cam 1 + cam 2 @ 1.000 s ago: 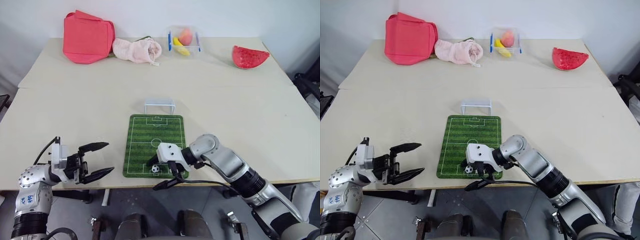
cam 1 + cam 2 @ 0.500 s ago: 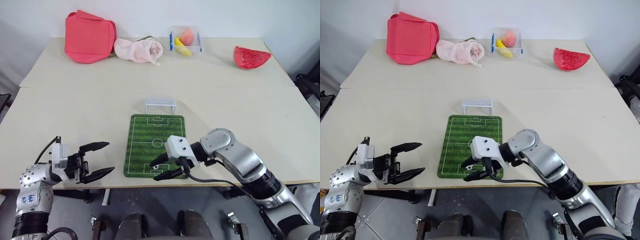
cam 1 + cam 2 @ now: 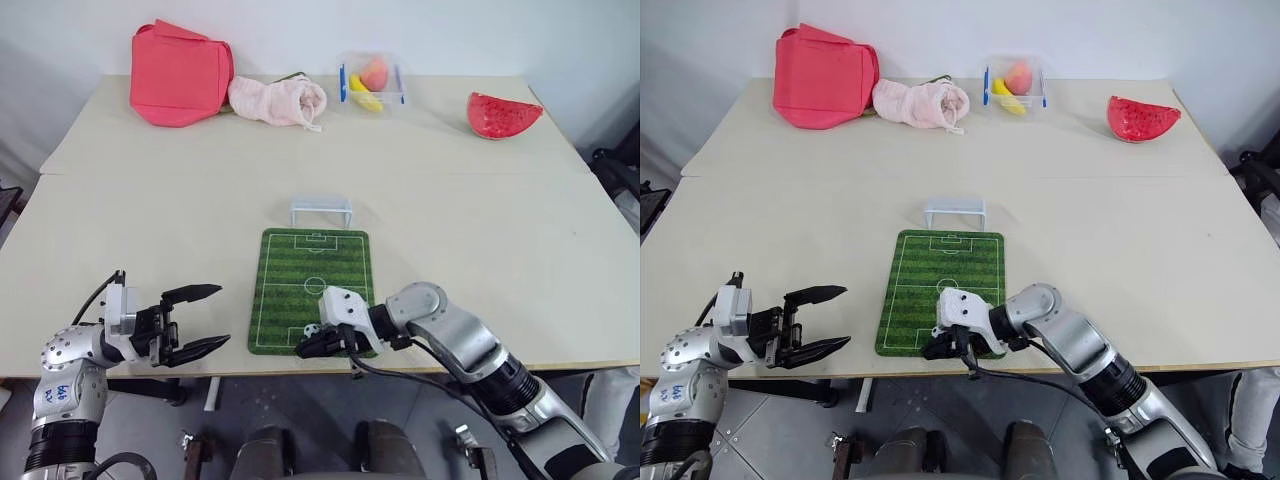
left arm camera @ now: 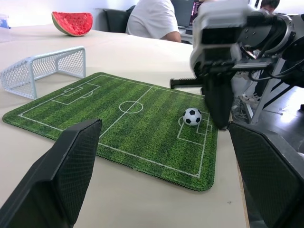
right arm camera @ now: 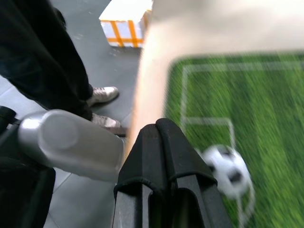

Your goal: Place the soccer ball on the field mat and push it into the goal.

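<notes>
On the bench (image 3: 150, 230), the ball (image 4: 192, 116) is placed on the mat (image 3: 315, 275) beside the closed, empty right tool (image 3: 312, 345), far from the goal (image 3: 321, 211); pushing remains, left tool (image 3: 205, 319) apart.

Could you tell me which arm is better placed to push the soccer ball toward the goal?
The right. Its shut right gripper sits just behind the soccer ball on the near end of the field mat, in line with the goal. The open left gripper hovers off the mat's side.
</notes>
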### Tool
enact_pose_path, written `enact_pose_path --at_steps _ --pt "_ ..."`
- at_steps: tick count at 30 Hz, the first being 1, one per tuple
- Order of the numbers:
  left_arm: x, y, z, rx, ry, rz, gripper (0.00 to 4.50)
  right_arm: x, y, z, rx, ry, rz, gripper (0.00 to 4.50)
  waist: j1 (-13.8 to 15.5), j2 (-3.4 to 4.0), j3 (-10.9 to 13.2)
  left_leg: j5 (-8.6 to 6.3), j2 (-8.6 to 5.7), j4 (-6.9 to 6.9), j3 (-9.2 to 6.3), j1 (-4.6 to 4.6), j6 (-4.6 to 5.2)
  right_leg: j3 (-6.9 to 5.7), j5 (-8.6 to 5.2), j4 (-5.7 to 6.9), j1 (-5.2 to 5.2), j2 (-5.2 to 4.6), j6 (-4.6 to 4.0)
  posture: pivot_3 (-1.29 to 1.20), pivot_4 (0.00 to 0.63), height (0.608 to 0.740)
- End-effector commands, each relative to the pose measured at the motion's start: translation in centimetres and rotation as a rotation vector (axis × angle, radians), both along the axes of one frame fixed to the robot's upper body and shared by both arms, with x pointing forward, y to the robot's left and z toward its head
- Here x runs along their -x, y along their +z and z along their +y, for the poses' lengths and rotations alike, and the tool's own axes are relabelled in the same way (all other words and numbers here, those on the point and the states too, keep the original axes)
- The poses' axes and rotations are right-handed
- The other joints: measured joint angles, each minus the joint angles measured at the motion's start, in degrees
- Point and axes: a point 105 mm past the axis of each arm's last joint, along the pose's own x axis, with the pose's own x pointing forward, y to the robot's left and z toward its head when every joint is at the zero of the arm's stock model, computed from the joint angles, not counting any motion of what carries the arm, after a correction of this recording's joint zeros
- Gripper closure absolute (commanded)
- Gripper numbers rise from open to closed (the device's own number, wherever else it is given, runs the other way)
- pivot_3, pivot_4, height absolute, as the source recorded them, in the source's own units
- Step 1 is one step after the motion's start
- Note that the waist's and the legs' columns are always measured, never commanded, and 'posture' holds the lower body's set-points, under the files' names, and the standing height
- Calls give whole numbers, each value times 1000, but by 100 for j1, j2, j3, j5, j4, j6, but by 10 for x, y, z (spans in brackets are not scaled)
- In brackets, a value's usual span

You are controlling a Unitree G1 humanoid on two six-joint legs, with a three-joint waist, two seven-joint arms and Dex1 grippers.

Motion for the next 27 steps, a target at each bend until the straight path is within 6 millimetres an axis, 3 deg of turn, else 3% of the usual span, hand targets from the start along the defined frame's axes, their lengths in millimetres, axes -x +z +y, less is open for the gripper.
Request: enact_pose_path --at_steps 1,6,8,11,16,20,23,27 --pt "1 7 -1 -19 -14 -34 0 -32 17 -4 -49 -99 -96 4488 -4 0 0 0 1 0 0 0 0 0 0 1 0 1 0 0 150 740" --pt "-6 11 0 -16 2 -52 0 -92 80 -23 -216 -352 -224 4488 -25 1 1 0 4 0 4 -1 0 0 0 2 -5 1 0 0 150 740" --pt "-10 13 1 -11 16 -58 0 -102 102 -34 -282 -430 -249 4488 -15 1 1 0 10 -3 1 -1 0 0 0 5 -6 1 0 0 150 740" --pt "-17 14 1 1 50 -57 0 -105 119 -48 -334 -482 -260 4488 -4 1 1 -1 12 -8 -11 -1 -1 -6 0 7 -2 1 0 0 150 740" --pt "-26 18 1 38 105 -53 0 -101 121 -62 -347 -516 -242 4488 -15 1 1 -2 -1 -8 -10 -4 1 -8 0 6 -3 0 0 0 150 740" --pt "-50 24 11 95 271 -7 0 -97 104 -91 -263 -548 -233 4488 12 -1 2 -2 0 -4 -14 -5 1 -8 0 5 0 0 0 0 150 740" --pt "-61 29 22 121 392 -24 0 -88 83 -123 -188 -543 -176 3901 17 -1 2 -4 -1 -4 -15 -5 6 -6 0 3 2 -7 0 0 150 740" --pt "-69 26 34 147 510 81 0 -87 76 -155 -188 -565 -158 2550 1 -7 5 -7 -8 -5 -10 -4 10 -7 0 -3 3 -6 1 0 150 740"
